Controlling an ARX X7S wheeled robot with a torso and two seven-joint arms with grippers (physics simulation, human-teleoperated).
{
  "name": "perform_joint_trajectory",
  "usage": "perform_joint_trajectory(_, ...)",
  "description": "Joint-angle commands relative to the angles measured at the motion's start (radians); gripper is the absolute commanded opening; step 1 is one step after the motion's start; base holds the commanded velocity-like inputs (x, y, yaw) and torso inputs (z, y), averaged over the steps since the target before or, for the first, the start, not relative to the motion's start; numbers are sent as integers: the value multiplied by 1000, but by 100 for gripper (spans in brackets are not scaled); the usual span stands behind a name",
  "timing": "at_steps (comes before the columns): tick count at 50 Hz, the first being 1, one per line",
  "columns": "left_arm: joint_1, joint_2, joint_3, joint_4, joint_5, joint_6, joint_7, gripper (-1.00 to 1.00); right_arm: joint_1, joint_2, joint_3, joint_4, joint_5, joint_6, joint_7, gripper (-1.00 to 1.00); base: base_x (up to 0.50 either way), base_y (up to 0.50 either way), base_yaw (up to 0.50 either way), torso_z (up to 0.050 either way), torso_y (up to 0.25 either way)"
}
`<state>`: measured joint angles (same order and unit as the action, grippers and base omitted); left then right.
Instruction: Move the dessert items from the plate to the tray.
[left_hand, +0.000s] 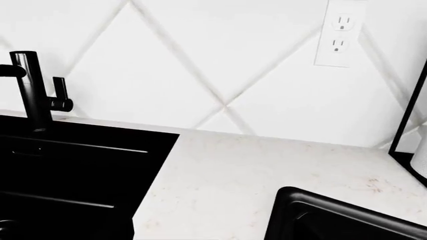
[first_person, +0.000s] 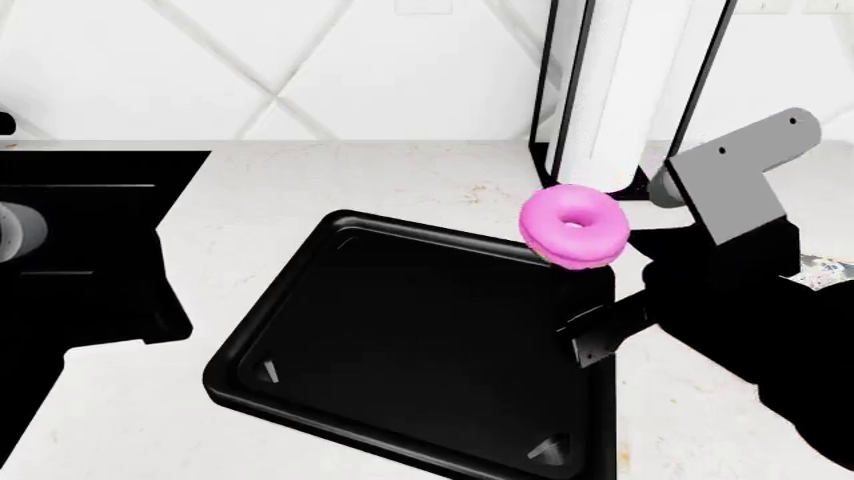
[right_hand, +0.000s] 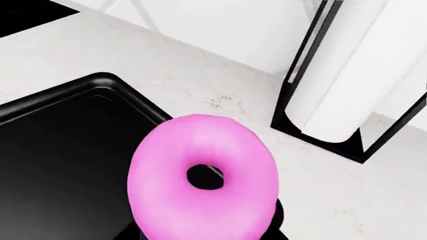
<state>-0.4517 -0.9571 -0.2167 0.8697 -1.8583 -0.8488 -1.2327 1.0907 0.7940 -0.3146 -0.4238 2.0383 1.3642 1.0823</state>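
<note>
The pink-glazed donut (first_person: 575, 226) is up in the air in my right claw (first_person: 594, 275), tilted so its hole faces the head camera, and it hangs over the far right corner of the black tray (first_person: 400, 340), right at the rim rather than over the middle. In my right wrist view the donut (right_hand: 203, 177) fills the lower frame with the claw's dark tips just showing under it, so I am clamped on its lower edge; the tray (right_hand: 60, 145) lies beside and below it. The tray's floor is bare, so I judge this to be the carry stage of the first dessert, with the drop not yet made. The cupcake is not in any view, and only an edge of the plate shows at the far right of the head view. Behind the donut stands the paper towel roll (first_person: 634, 90) in its black holder (first_person: 554, 80), near enough to mind. My left claw shows at the left edge of the head view; its wrist camera looks at the counter (left_hand: 267, 170), the sink (left_hand: 67, 175), the faucet (left_hand: 33, 90) and a tray corner (left_hand: 347, 217). Next, I think, I should bring the donut inward over the tray's floor, lower it close, then let go so it does not roll off the rim.
</note>
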Motion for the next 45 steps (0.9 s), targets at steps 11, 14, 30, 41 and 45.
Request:
perform_joint_trajectory(11,-1,-7,0,4,-8,7,-6,100,-89,-66,-11,-36,-48,-23,-75,-100,0,0,0,0,0)
perform_joint_trajectory(14,-5,-6,4,3,-6,7,-5,100,-101,-73,-14,-38,-63,-21,-87,-100,0,0,0,0,0)
perform_joint_trajectory(30,-23,-9,28,2,-9,6,-14,100,-160,-85,-15,-38,-144,-11,-158,-100,0,0,0,0,0)
perform_joint_trajectory(41,-15,-6,26,1,-2,6,-8,100,-152,-77,-38,-43,-127,-15,-145,-100,0,0,0,0,0)
perform_joint_trajectory(45,-13,-6,26,1,-3,7,-6,100,-135,-68,-52,-43,-107,-18,-124,100,0,0,0,0,0)
